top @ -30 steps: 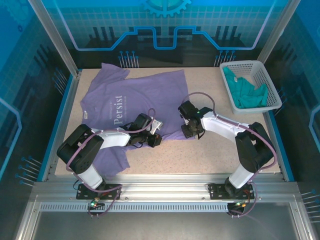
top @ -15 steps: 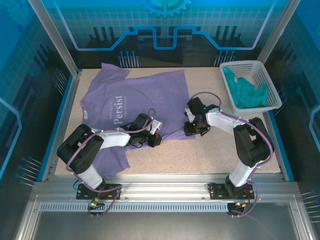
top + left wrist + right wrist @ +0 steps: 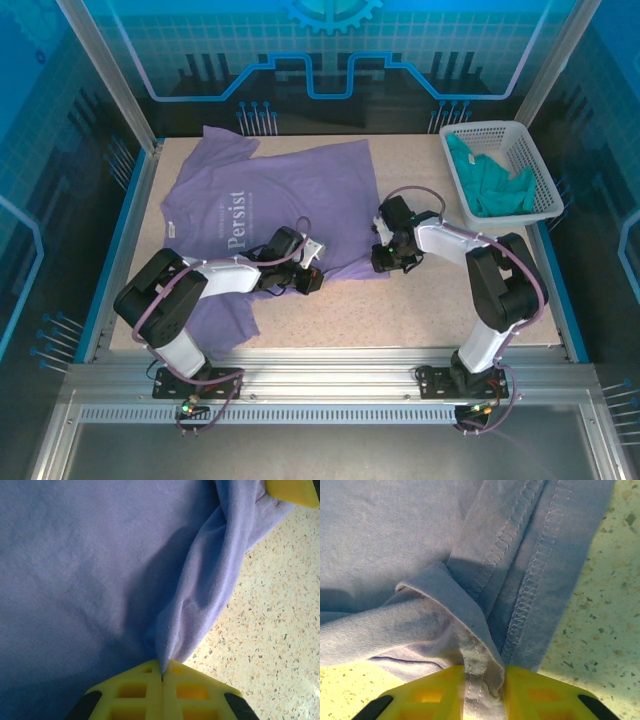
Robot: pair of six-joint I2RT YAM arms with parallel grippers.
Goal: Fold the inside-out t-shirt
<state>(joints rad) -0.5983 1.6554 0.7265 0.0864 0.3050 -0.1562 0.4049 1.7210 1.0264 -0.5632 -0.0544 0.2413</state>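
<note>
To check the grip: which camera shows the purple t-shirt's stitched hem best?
Right wrist view: the hem with its double stitching lies close up, between the right gripper's closing fingers. Top external shows the whole t-shirt, stitching too small; left wrist shows plain fabric.

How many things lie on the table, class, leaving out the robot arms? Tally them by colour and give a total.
Lavender: 1, the t-shirt
Teal-green: 1, the garment in the basket
White: 1, the basket
Total: 3
</note>
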